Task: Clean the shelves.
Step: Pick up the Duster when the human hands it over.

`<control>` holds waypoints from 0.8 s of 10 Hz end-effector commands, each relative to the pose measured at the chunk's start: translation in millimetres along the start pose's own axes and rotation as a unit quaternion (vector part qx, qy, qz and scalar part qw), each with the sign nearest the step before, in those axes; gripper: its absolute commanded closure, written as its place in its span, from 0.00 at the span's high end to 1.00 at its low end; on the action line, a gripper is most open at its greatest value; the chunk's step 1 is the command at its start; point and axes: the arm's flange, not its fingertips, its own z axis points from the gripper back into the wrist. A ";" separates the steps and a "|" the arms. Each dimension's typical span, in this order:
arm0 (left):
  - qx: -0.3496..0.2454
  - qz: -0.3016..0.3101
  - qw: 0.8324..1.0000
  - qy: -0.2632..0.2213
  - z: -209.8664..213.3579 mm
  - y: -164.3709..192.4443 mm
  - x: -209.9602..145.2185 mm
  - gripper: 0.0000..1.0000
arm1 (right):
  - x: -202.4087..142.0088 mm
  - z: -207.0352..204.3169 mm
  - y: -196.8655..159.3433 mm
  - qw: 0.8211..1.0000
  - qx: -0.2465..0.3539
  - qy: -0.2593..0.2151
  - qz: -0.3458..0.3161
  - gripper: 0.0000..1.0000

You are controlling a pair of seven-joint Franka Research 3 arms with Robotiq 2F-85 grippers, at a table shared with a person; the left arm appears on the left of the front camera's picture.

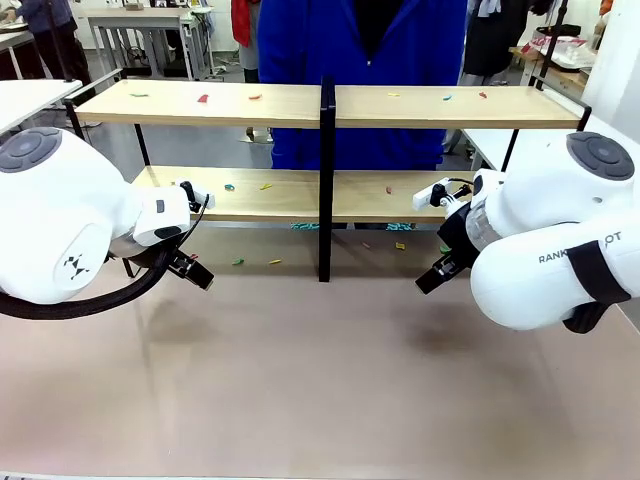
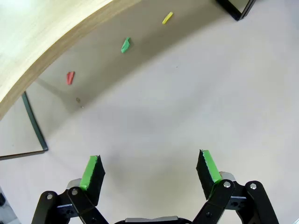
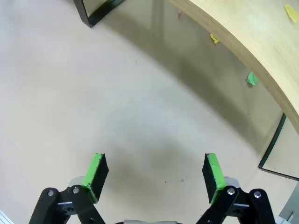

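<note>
The shelves are standing across the far side of the table, and the cleaning is looking hardly begun. Little coloured bits are lying along the top board and the lower board, and a few are sitting on the table under it. They are too small to tell, maybe scraps of paper. The left gripper and the right gripper are hanging low just in front of the shelves, both with fingers wide apart and holding nothing.

The front view is showing both boards and most of the mess. The left wrist view is showing, up close, a red bit, a green bit and a yellow bit lying on the table by the lower board's edge, far ahead of the fingers.
</note>
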 end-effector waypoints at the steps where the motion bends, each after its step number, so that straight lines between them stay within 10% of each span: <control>1: 0.000 0.000 1.000 0.000 0.1 -0.2 0.1 1.00 | 0.1 0.1 -0.1 1.000 0.000 0.000 0.000 1.00; 8: 0.000 0.000 1.000 0.000 0.1 -0.2 0.1 1.00 | 0.1 0.1 -0.1 1.000 0.000 0.000 0.000 1.00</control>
